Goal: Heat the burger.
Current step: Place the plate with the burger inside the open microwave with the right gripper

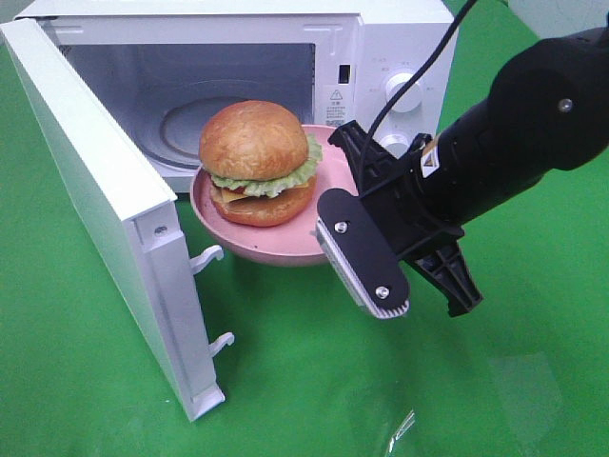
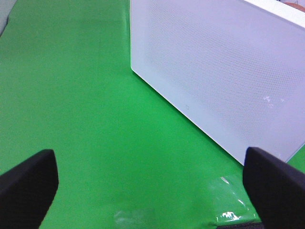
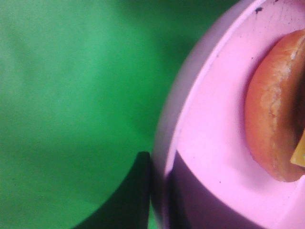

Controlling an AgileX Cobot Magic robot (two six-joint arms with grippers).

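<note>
The burger [image 1: 255, 162], with glossy brown buns, green lettuce and yellow cheese, sits on a round pink plate [image 1: 217, 221]. The plate is just in front of the open microwave [image 1: 400, 38], level with the cavity's lower edge. My right gripper [image 1: 338, 181] is shut on the plate's right rim. In the right wrist view, the right gripper [image 3: 159, 191] pinches the plate's rim [image 3: 200, 143], with the burger's [image 3: 271, 119] bun beyond. My left gripper [image 2: 151, 191] is open and holds nothing; it does not show in the high view.
The microwave door [image 1: 105, 190] swings out to the left, and its latch hooks [image 1: 214, 300] stick out toward the plate. The left wrist view faces the door's white outer face [image 2: 224, 71] over green cloth [image 2: 71, 95]. The glass turntable [image 1: 181, 119] lies inside the cavity.
</note>
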